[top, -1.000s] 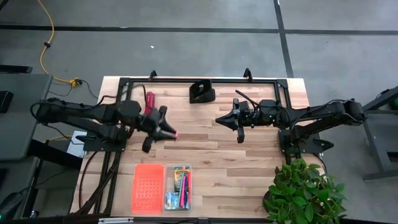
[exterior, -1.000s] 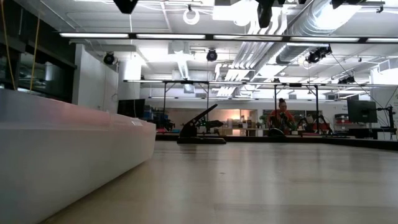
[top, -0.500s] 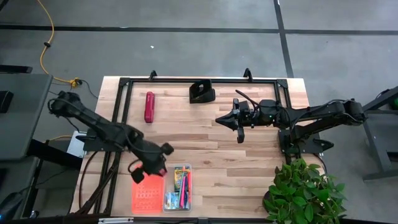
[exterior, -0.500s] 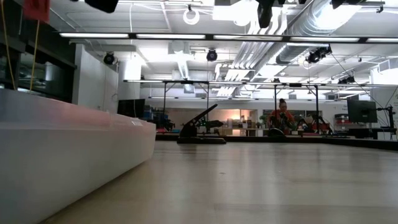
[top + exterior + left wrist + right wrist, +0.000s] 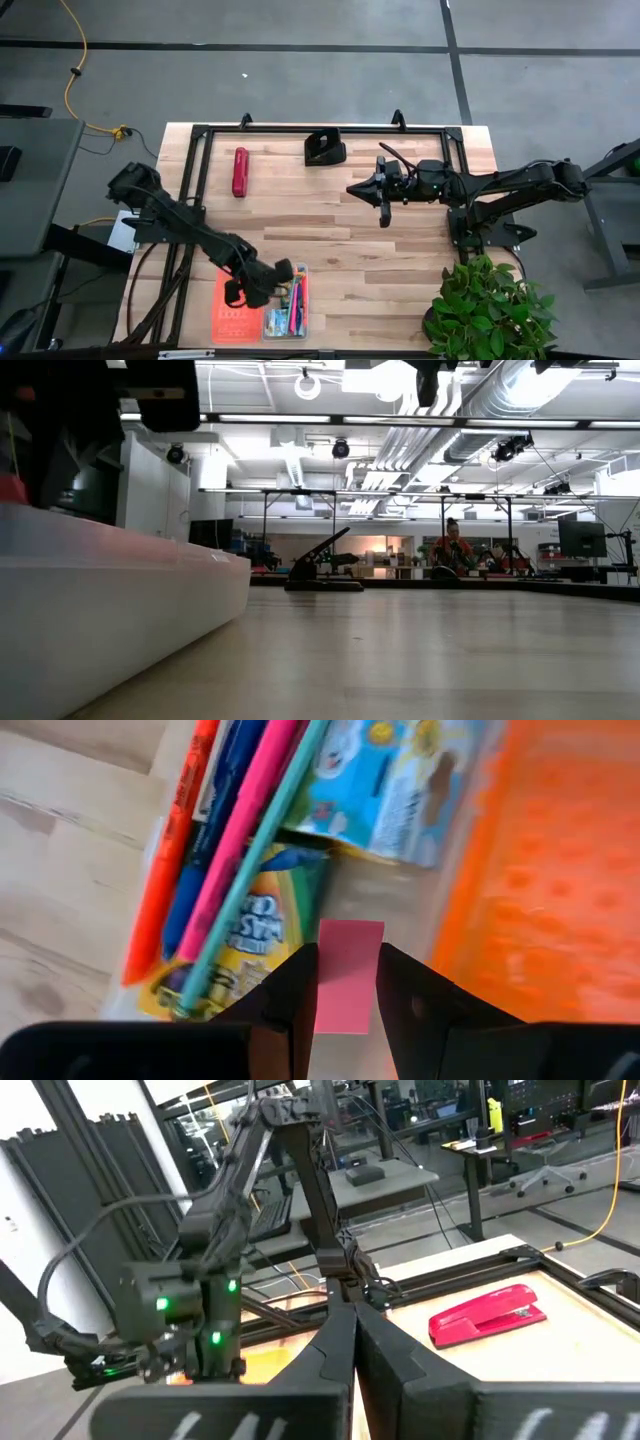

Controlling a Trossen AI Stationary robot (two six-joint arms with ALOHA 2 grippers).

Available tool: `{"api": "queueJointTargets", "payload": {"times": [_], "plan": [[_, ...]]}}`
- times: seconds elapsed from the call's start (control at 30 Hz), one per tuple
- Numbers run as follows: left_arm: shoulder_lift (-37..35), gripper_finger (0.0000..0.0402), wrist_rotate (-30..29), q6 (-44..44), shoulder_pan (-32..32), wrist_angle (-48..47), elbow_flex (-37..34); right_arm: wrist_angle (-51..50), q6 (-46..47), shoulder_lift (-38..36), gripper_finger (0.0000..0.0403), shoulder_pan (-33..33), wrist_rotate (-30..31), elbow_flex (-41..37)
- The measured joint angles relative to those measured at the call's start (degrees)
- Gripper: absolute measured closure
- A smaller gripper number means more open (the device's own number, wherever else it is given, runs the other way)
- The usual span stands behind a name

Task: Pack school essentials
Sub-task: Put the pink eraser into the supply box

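Note:
My left gripper (image 5: 268, 287) hangs over the clear plastic box (image 5: 287, 303) near the table's near edge, shut on a small pink eraser (image 5: 348, 975). In the box lie the yellow-green crayon box (image 5: 250, 925), a small pale picture box (image 5: 400, 780), and red (image 5: 170, 850), blue (image 5: 215, 830), pink (image 5: 250, 830) and green (image 5: 262, 850) pens laid over the crayon box. My right gripper (image 5: 385, 207) waits, shut, above the table's middle right. My left gripper pinches the pink eraser between its two fingers (image 5: 295, 990), one on each long side. The eraser's free end (image 5: 350, 935) sticks out past the fingertips. The fingers point down from above. The eraser is lifted clear, over the box's bare floor beside the crayon box.
The orange lid (image 5: 232, 312) lies flat against the box's left side. A red stapler (image 5: 240, 172) and a black tape dispenser (image 5: 325, 148) sit near the far edge. A potted plant (image 5: 490, 305) stands at the near right corner. In the low view the box wall (image 5: 100, 610) fills the left.
My left gripper has travelled from beside the red stapler toward the table's near edge, carrying the pink eraser, and now stands over the clear box. It has stayed shut on the eraser throughout.

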Motion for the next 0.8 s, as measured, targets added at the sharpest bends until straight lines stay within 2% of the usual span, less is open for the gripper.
{"api": "queueJointTargets", "payload": {"times": [0.17, 0.53, 0.8], "plan": [[3.26, 0.0312, -5.93, 4.86, -1.11, 1.76, 0.0, -0.1, -0.15, 0.0, 0.0402, 0.0, 0.0, 0.0], [5.33, 0.0312, -4.83, 8.74, -1.03, 0.29, 0.0, -0.13, -0.15, 0.0, 0.0402, -0.02, 0.0, 0.0], [5.34, 0.0312, -4.71, 7.21, -1.03, 0.19, 0.0, -0.13, -0.15, 0.0, 0.0402, -0.02, 0.0, 0.0]]}}
